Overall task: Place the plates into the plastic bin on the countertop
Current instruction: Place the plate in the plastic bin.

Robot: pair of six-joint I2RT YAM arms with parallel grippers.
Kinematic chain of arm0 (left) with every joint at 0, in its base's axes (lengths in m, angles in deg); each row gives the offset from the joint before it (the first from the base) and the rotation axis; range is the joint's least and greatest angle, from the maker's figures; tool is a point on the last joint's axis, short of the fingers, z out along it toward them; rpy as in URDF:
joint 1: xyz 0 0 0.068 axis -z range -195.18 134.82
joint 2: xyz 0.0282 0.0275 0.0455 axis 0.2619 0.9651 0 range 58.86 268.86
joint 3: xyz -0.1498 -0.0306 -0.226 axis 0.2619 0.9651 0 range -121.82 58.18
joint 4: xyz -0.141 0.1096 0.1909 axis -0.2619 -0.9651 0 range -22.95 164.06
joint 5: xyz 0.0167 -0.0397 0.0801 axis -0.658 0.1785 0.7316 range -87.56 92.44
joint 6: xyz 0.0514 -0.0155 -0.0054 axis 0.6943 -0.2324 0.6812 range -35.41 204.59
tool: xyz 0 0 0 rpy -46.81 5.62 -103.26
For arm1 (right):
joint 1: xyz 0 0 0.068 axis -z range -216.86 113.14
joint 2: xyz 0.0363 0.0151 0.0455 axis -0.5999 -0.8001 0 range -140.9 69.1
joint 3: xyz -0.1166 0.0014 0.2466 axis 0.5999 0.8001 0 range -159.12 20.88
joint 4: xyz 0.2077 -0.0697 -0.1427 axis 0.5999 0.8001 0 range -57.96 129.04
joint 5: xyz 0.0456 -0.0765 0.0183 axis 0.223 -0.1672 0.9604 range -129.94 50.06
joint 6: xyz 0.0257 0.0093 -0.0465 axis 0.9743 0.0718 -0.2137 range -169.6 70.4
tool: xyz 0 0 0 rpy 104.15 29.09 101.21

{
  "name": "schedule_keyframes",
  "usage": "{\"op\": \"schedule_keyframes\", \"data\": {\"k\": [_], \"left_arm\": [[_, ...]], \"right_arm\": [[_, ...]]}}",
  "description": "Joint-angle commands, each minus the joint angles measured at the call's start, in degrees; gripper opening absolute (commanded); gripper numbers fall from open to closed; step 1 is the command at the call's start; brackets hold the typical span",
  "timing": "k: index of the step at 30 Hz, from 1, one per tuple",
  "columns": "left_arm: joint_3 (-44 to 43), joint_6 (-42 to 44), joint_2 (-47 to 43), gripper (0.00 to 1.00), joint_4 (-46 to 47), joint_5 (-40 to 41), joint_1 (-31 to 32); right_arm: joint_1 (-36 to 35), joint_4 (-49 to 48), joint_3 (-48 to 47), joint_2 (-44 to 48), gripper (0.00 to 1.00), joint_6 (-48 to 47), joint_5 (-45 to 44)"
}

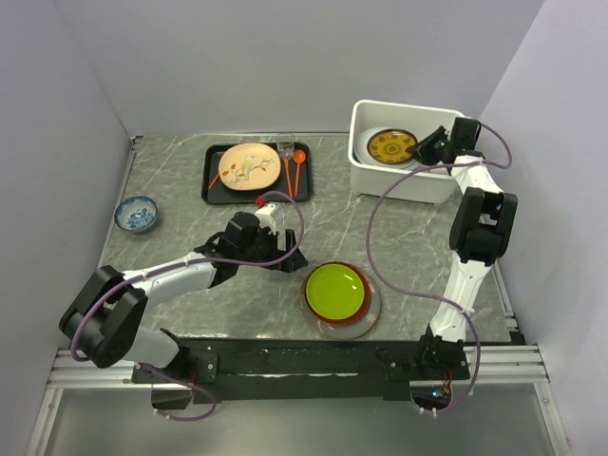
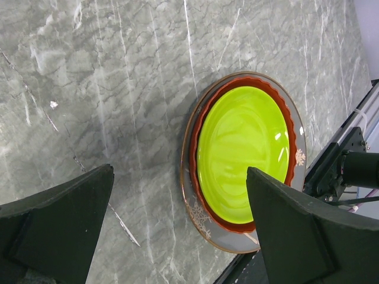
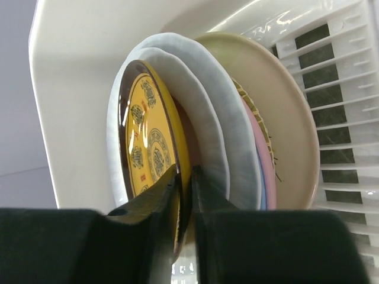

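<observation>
The white plastic bin [image 1: 404, 186] stands at the back right of the countertop [image 1: 171, 252]. Inside it, a gold-patterned plate [image 3: 145, 136] leans on edge against white plates [image 3: 201, 100], a pink one [image 3: 262, 160] and a cream one [image 3: 287, 118]. My right gripper [image 3: 185, 173] reaches into the bin [image 3: 77, 59], its fingers pinching that plate's rim. A lime green plate [image 1: 335, 290] rests on a red-brown plate [image 2: 194, 148] and a clear gold-rimmed plate [image 2: 201, 219] near the front. My left gripper [image 2: 180, 171] hovers open just left of this stack. A cream floral plate [image 1: 249, 165] lies on a black tray [image 1: 213, 187].
A small blue-patterned bowl [image 1: 136, 213] sits at the far left. The tray also carries orange spoons [image 1: 297, 167] and a clear glass [image 1: 285, 147]. Grey walls close the counter at the back and sides. A black rail [image 1: 313, 356] runs along the front edge.
</observation>
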Motion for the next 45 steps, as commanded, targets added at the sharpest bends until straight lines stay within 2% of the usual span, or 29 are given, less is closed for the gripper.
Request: {"op": "schedule_keyframes", "data": {"k": [1, 4, 7, 12, 16, 21, 25, 29, 33, 38, 45], "left_arm": [[-1.51, 0.09, -1.52, 0.99, 1.84, -0.35, -0.14], [-1.51, 0.27, -1.61, 0.99, 1.49, -0.70, -0.14], [-1.07, 0.27, -2.40, 0.99, 0.87, -0.52, -0.14], [-0.11, 0.00, -5.38, 0.99, 0.08, -0.26, -0.14], [1.21, -0.44, -8.28, 0.99, -0.53, 0.00, -0.06], [1.74, -0.88, -9.96, 0.99, -0.19, -0.70, -0.06], [1.48, -1.40, -9.00, 0.99, 1.13, -2.36, -0.06], [1.04, -1.23, -7.06, 0.99, 1.40, -2.98, 0.12], [0.77, -1.14, -6.53, 0.99, 1.49, -3.42, 0.30], [0.16, -0.88, -6.27, 0.99, 0.70, -2.98, 0.47], [0.51, -1.67, -5.83, 0.99, 1.57, -2.72, 0.74]], "right_arm": [[0.01, -1.26, -1.85, 1.16, 0.37, -1.30, 1.29], [0.09, -0.47, -1.23, 3.28, 0.59, -2.09, 1.21], [0.53, 1.46, -0.62, 6.00, 0.72, -2.97, -0.28], [0.62, 2.18, 3.07, 13.54, 0.86, -5.34, -8.09], [0.53, -0.99, 8.16, 18.83, 0.88, -5.26, -9.34], [0.53, -0.28, 8.52, 22.08, 0.89, -5.26, -7.94], [0.45, -4.76, 17.47, 29.02, 0.89, -3.94, -3.82], [-0.52, -4.07, 25.90, 36.66, 0.88, -4.73, 0.93], [-1.84, -9.15, 40.30, 47.72, 0.87, -4.12, 2.00], [-6.74, -9.17, 48.59, 56.70, 0.85, -5.52, 1.47], [-11.23, -7.94, 56.85, 59.88, 0.82, -6.93, 3.05]]}}
